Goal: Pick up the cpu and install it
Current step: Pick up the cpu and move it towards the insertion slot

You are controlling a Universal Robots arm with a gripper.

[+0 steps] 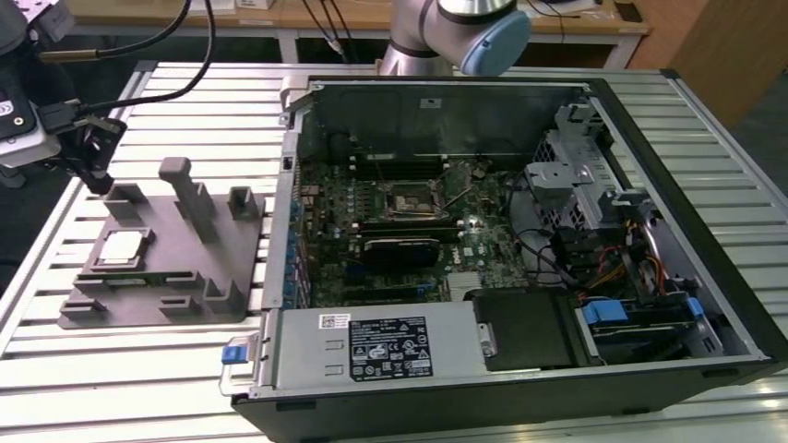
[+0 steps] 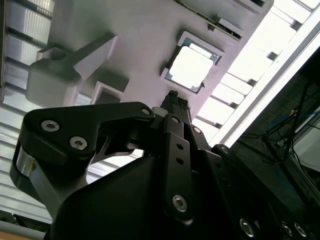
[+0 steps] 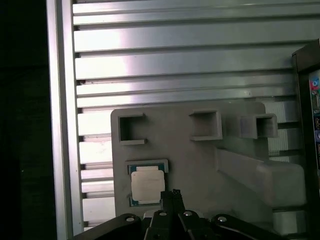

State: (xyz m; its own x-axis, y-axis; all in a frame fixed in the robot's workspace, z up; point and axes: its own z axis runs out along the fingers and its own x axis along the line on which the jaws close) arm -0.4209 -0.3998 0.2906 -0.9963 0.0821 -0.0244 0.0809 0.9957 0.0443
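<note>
Slatted metal tabletop [image 1: 185, 88] is carrying the work. The cpu [image 1: 121, 247] [image 2: 192, 67] [image 3: 146, 185] is lying flat in a pocket of the grey fixture tray [image 1: 161, 297], below the gripper [image 1: 95, 183] [image 2: 172, 95] [image 3: 173, 192] and slightly off its tips. Its fingers [image 3: 167, 202] are pressing together, gripping nothing. A good pick, I judge, is depending on parting them, centring squarely over the chip, and clearing the upright posts [image 1: 185, 189] nearby.

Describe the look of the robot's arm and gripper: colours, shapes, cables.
The arm is a silver-grey tube with a round pale-blue joint cap. The gripper is matte black: angular linkage plates with silver bolt heads, tapering to two slim fingers. Black cables loop to its wrist.
</note>
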